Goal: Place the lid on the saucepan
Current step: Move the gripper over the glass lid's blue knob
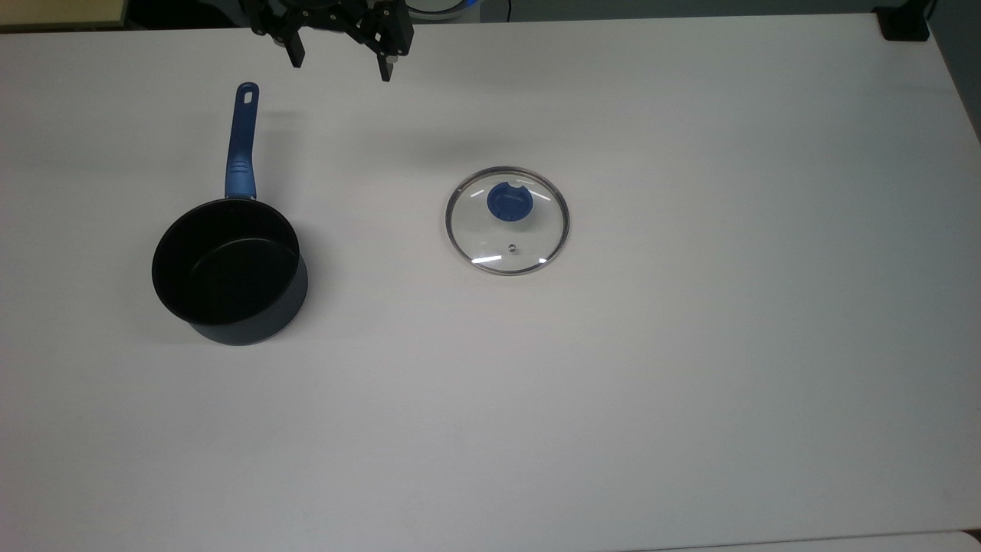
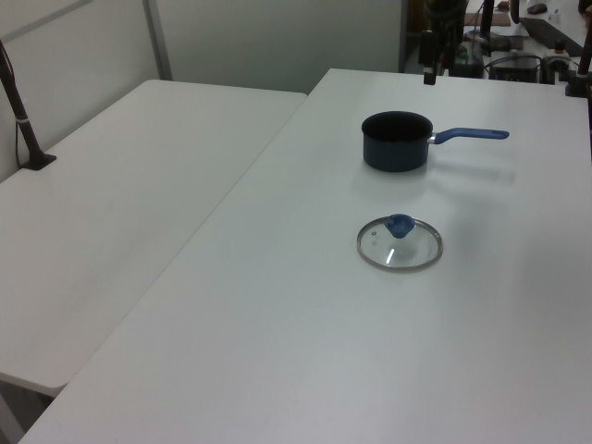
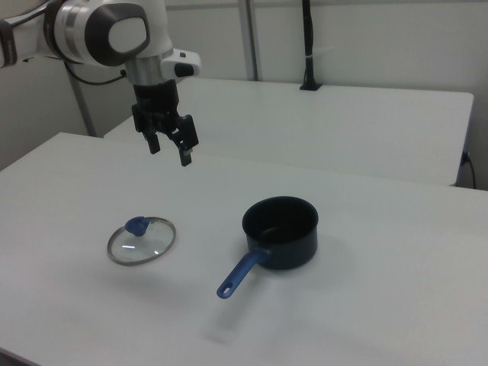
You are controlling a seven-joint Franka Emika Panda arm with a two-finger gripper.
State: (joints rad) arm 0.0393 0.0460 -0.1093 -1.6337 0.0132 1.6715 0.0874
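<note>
On the white counter (image 1: 690, 383), in the top view, the saucepan (image 1: 230, 272) sits toward 9 o'clock of the frame's middle, upright and uncovered, its black inside showing. Its blue handle (image 1: 241, 142) runs straight toward 12 o'clock, the end hole farthest from the pot. The lid (image 1: 507, 220) lies flat on the counter at about 3 o'clock from the saucepan, well apart from it, blue knob (image 1: 510, 201) up and the small vent hole toward 6 o'clock of the knob. Farther off, at the frame's 12 o'clock edge, the claw (image 1: 341, 65) hangs above the counter, between pot handle and lid across the frame. Its two fingers stand wide apart and hold nothing. In the right view the claw (image 3: 169, 151) points downward, clear of the lid (image 3: 142, 240) below it.
</note>
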